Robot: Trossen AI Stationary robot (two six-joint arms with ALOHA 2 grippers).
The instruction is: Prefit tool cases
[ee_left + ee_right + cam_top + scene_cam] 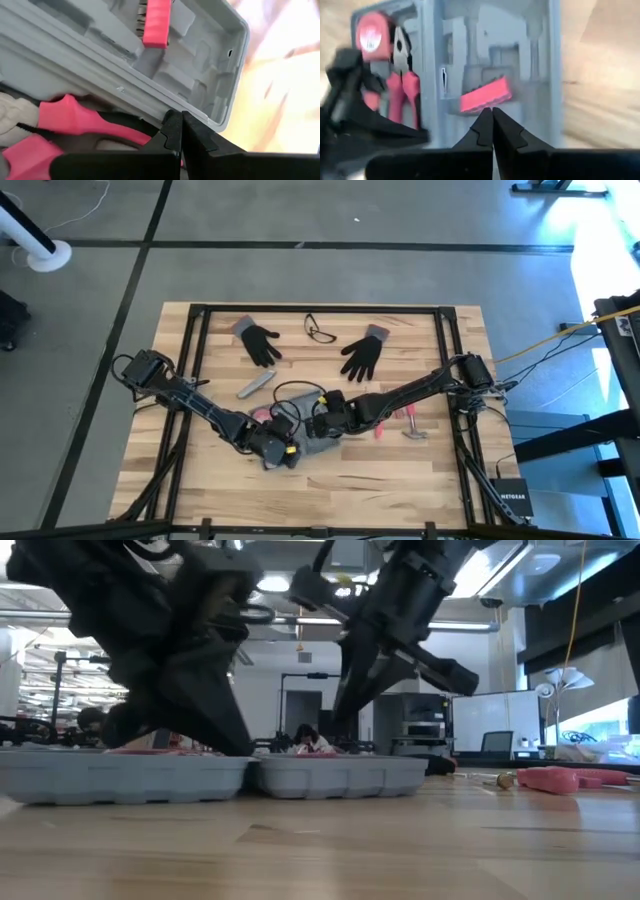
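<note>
The tool case [305,448] lies opened flat on the wooden table, its two blue-grey halves [120,775] [340,775] side by side. Pink-handled pliers [75,125] sit in one half and a pink ribbed block [485,96] in the other. My left gripper [181,125] is shut, its tips slanting down over the ridge between the halves. My right gripper [492,117] is shut too and points steeply down, just short of the pink block. Both arms cover most of the case in the high view. My left gripper's shut tips stand at the case's middle ridge [150,107]; I cannot tell whether they touch it. My right gripper's shut tips hang over the pink block's near edge [490,104]; whether they touch it cannot be told.
Two black gloves [260,340] [362,352] and a pair of glasses [320,330] lie toward the far edge. A slim grey bar [255,385] lies left of centre. Loose pink-handled tools [385,425] [565,778] lie right of the case.
</note>
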